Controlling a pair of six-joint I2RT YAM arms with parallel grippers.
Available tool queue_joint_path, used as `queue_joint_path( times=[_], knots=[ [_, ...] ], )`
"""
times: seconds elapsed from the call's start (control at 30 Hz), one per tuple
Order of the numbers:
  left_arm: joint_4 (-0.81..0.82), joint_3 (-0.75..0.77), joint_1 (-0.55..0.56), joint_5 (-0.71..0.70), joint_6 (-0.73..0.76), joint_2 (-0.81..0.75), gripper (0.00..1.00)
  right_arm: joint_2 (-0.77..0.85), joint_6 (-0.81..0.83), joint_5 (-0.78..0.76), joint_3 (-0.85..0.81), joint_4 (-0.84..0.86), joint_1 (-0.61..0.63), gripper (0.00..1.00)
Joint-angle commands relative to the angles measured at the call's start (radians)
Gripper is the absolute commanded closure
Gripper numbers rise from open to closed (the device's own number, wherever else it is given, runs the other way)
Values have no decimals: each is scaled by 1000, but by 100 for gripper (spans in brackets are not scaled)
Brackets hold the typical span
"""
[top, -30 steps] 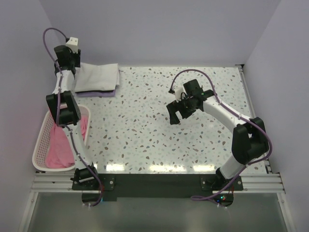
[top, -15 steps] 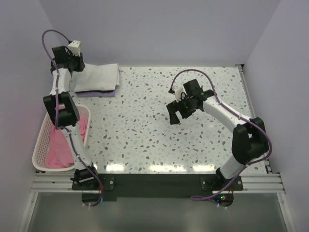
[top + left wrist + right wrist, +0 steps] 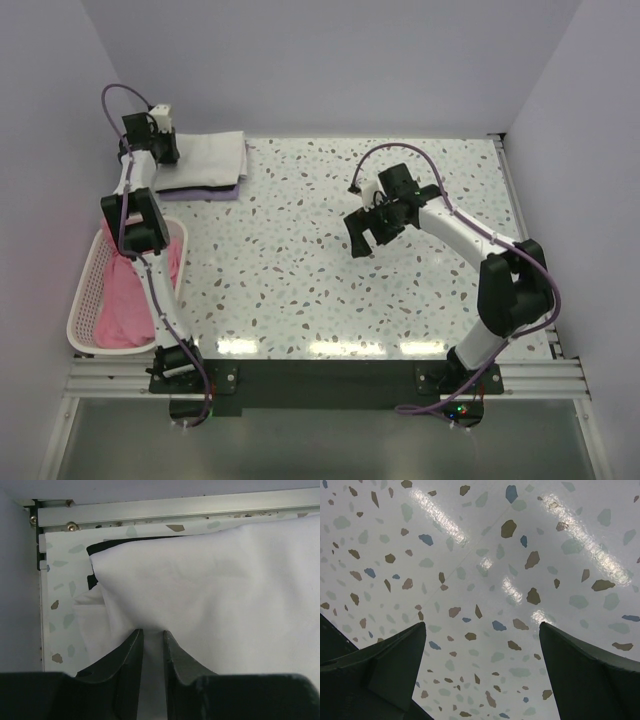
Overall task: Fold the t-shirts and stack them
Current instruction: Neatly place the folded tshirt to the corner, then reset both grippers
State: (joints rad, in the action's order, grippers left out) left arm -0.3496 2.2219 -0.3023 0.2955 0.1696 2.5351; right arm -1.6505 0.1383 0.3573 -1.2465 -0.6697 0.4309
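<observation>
Surroundings: speckled table (image 3: 300, 260) with walls on three sides; metal rail (image 3: 175, 507) along the far edge, just behind the stack.
In the way: left arm (image 3: 150, 285) stretched from its base across the basket's right rim to the far-left corner; nothing between the right gripper and the tabletop.
Basket (image 3: 82, 290): pale pink lattice, at the near-left edge; holds rumpled pink t-shirts (image 3: 122, 310).
Stack: far-left corner; white t-shirt (image 3: 205, 158) folded on top, lavender t-shirt (image 3: 215, 191) peeking out under its near edge, black t-shirt (image 3: 115, 545) showing at the far-left corner beneath the white.
Left gripper (image 3: 151, 640): narrow, fingers slightly apart on the white t-shirt at the stack's left edge.
Right gripper (image 3: 482, 625): spread wide, holding nothing, above bare tabletop right of centre, well apart from the stack.
</observation>
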Motion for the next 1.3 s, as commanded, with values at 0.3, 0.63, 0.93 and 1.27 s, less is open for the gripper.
queue_joint_path(
  times=[0.3, 0.63, 0.93, 1.27],
  knots=[
    [75, -41, -6, -47, -1, -156, 36, 44, 3, -21, -33, -8, -1, 1],
    [-126, -88, 67, 2, 74, -473, 0, 205, 0, -38, -14, -11, -81, 1],
    [-287, -447, 368, 13, 125, -853, 0, 319, -19, 3, 24, -68, -260, 1],
    [-166, -971, 511, 62, 8, -1118, 0, 405, 15, 8, 208, -113, -359, 1]
  ],
)
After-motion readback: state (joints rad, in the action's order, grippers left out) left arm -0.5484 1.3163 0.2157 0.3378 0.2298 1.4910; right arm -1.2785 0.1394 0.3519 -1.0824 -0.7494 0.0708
